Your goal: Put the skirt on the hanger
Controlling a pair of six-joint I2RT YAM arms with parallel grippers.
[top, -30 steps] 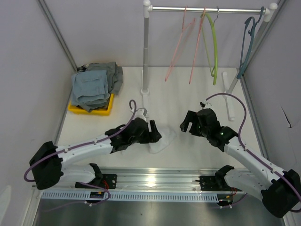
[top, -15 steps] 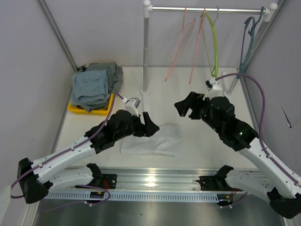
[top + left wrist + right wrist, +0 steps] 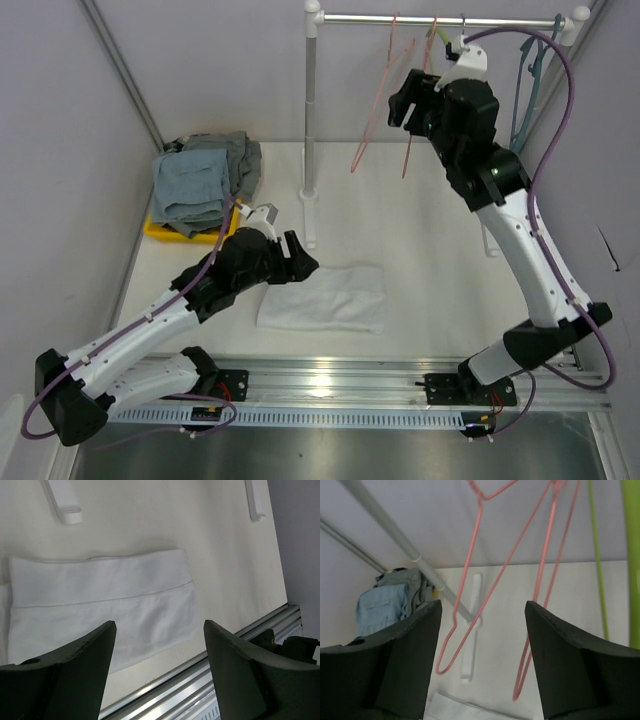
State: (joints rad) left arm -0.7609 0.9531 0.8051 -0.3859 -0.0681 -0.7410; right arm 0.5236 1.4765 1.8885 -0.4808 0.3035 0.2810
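White folded fabric skirt point(image 3: 325, 298) flat on the white tabletop point(image 3: 420, 250), near the front edge. Left gripper point(image 3: 300, 262) well above its left end, jaws wide, nothing held. Right gripper point(image 3: 405, 100) raised beside the silver rail point(image 3: 500, 19), fingers apart and empty, facing two pink wire hangers point(image 3: 372, 130). Yellow plastic tray point(image 3: 195, 234) of grey-blue clothes point(image 3: 200, 180) at far left. Pale plain walls all round.

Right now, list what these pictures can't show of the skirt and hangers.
- Skirt: left wrist view, near edge partly behind the left fingers.
- Pink hangers: right wrist view, hooks cut off by the top edge.
- Green hanger: right wrist view, cut by the right edge; top view, mostly behind the right arm.
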